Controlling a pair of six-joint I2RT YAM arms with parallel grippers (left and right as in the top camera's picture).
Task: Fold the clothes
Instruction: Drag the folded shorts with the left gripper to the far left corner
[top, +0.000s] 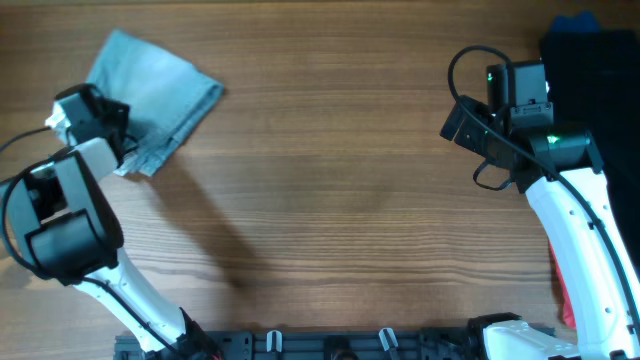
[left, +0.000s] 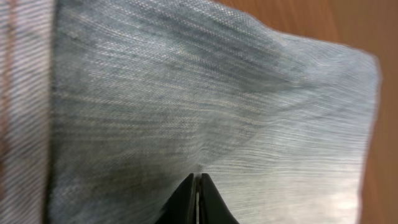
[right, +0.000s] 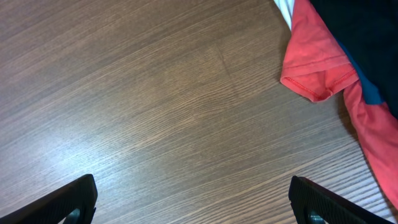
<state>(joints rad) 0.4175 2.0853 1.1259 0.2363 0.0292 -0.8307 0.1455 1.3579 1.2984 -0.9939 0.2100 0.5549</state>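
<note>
The denim shorts (top: 150, 90) lie as a folded bundle at 10 o'clock on the table (top: 340, 200). The left gripper (left: 198, 186) is at their 7 o'clock edge with its fingers drawn together on the weave (whether cloth is caught between them cannot be told). To finish the fold, smooth the creases radiating from the tips toward 1 o'clock without dragging the bundle. The right gripper (right: 194, 193), jaws spread wide over bare wood at 2 o'clock, should stay clear of the red shirt (right: 317, 62).
</note>
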